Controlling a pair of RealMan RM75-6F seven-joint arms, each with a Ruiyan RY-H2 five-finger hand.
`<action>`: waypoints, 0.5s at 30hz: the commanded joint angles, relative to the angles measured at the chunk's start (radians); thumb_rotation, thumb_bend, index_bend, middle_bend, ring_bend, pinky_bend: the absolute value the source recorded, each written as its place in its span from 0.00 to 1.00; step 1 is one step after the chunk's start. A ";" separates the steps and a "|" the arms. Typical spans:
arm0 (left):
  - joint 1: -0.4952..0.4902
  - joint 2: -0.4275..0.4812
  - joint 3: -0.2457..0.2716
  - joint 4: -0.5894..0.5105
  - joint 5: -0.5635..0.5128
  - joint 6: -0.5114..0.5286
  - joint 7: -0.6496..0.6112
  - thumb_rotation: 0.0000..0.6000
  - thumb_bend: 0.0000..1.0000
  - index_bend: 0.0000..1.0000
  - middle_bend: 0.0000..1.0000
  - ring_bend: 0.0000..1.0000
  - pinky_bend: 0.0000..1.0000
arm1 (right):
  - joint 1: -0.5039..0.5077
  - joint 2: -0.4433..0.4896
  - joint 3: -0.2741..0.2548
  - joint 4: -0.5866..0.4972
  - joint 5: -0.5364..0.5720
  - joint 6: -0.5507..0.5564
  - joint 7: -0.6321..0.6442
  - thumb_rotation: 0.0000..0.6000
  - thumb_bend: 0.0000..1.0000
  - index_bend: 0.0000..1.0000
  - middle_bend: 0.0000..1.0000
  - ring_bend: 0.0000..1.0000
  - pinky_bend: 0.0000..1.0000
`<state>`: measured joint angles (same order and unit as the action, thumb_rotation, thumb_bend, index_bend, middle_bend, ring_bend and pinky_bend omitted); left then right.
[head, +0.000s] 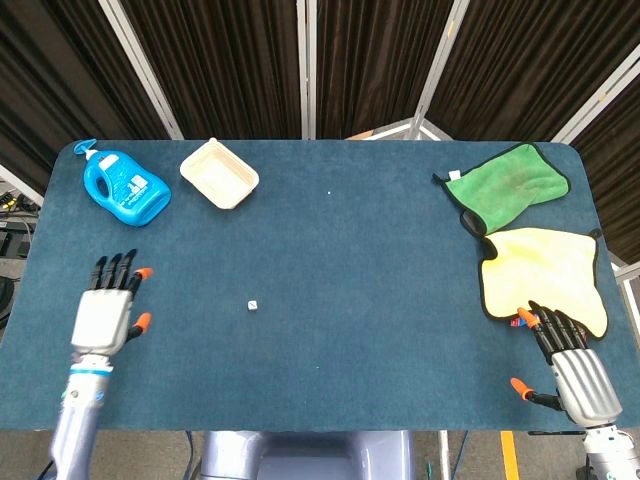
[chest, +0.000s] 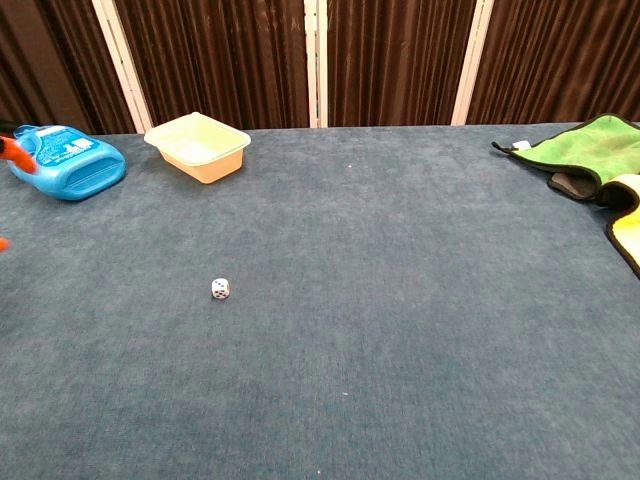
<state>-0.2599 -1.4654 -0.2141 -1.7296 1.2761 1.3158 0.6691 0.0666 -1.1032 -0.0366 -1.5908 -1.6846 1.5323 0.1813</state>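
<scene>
My left hand (head: 104, 313) hovers over the left part of the blue table (head: 350, 260), fingers spread, holding nothing. Two orange fingertips (chest: 14, 152) of it show at the left edge of the chest view. A small white die (head: 253, 305) (chest: 220, 289) lies to its right, well apart. My right hand (head: 575, 368) sits at the table's front right corner, fingers apart and empty, its fingertips (head: 545, 322) at the near edge of the yellow cloth (head: 548, 274).
A blue detergent bottle (head: 124, 187) (chest: 62, 161) lies at the back left beside a cream tray (head: 219, 174) (chest: 198, 146). A green cloth (head: 505, 184) (chest: 593, 149) lies at the back right, above the yellow one. Dark curtains hang behind the table.
</scene>
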 joint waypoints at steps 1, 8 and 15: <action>-0.096 -0.108 -0.053 0.028 -0.119 -0.051 0.130 1.00 0.32 0.28 0.00 0.00 0.00 | 0.000 0.003 -0.001 -0.001 -0.002 0.002 0.005 1.00 0.09 0.03 0.00 0.00 0.00; -0.211 -0.286 -0.092 0.116 -0.259 -0.063 0.245 1.00 0.34 0.34 0.00 0.00 0.00 | -0.003 0.010 -0.004 -0.005 -0.012 0.012 0.017 1.00 0.09 0.03 0.00 0.00 0.00; -0.296 -0.425 -0.112 0.210 -0.352 -0.037 0.318 1.00 0.34 0.41 0.00 0.00 0.00 | -0.007 0.017 -0.008 -0.006 -0.021 0.023 0.029 1.00 0.09 0.03 0.00 0.00 0.00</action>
<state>-0.5301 -1.8613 -0.3172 -1.5477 0.9476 1.2694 0.9630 0.0598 -1.0871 -0.0441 -1.5972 -1.7053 1.5545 0.2094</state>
